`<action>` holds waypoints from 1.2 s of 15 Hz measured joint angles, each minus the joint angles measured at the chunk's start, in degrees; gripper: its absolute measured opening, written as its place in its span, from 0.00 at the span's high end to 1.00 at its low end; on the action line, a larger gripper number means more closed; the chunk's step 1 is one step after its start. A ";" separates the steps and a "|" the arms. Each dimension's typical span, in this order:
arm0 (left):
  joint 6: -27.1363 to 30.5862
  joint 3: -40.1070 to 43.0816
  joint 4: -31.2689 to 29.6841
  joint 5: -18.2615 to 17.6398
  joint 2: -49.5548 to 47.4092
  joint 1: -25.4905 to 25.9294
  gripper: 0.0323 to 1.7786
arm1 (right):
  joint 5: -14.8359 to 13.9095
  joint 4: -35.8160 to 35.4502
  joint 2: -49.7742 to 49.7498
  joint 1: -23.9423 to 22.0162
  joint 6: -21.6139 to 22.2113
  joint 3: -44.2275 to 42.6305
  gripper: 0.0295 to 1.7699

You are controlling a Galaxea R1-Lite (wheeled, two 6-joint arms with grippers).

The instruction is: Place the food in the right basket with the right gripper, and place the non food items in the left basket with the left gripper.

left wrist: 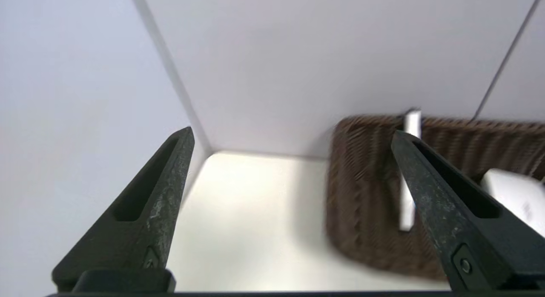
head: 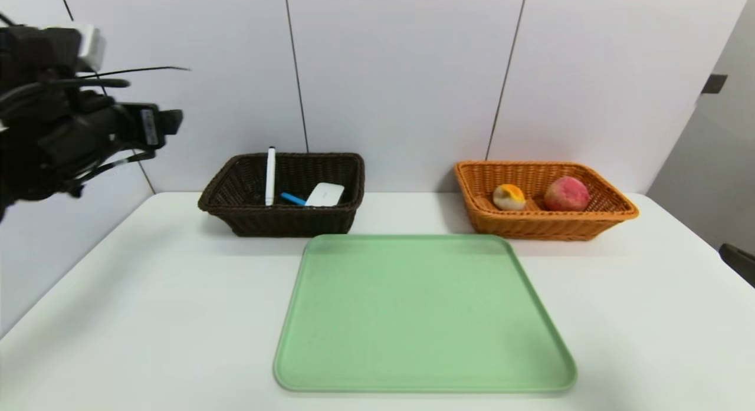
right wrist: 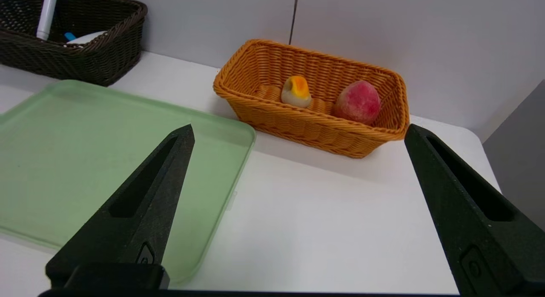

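Observation:
The dark brown left basket (head: 283,219) holds a white marker (head: 271,175) leaning on its back wall, a white box (head: 324,194) and the blue handle of a spoon (head: 292,199). The orange right basket (head: 545,225) holds a cream bun with an orange top (head: 509,197) and a pink-red peach (head: 567,193). My left gripper (left wrist: 291,131) hangs open and holds nothing, raised to the left of the dark basket (left wrist: 366,194). My right gripper (right wrist: 299,126) is open over bare table, in front of the orange basket (right wrist: 315,126), with nothing between its fingers.
A flat green tray (head: 422,311) lies on the white table in front of the two baskets. White wall panels close the back and the left side. The left arm (head: 76,128) fills the upper left of the head view.

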 joint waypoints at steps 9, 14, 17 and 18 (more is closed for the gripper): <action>-0.22 37.40 7.41 -9.31 -44.86 7.95 0.06 | 0.11 25.95 -22.04 0.05 2.06 -2.05 0.04; -1.74 43.58 19.81 -15.48 -62.29 8.19 0.05 | 0.05 33.45 -32.71 0.33 2.10 -1.66 0.04; -3.64 45.76 20.88 -15.85 -67.30 8.19 0.05 | -0.09 34.33 -38.72 0.61 1.76 0.71 0.04; -3.73 46.75 20.18 -15.82 -68.00 8.19 0.05 | -1.16 33.87 -40.24 0.68 1.65 1.82 0.04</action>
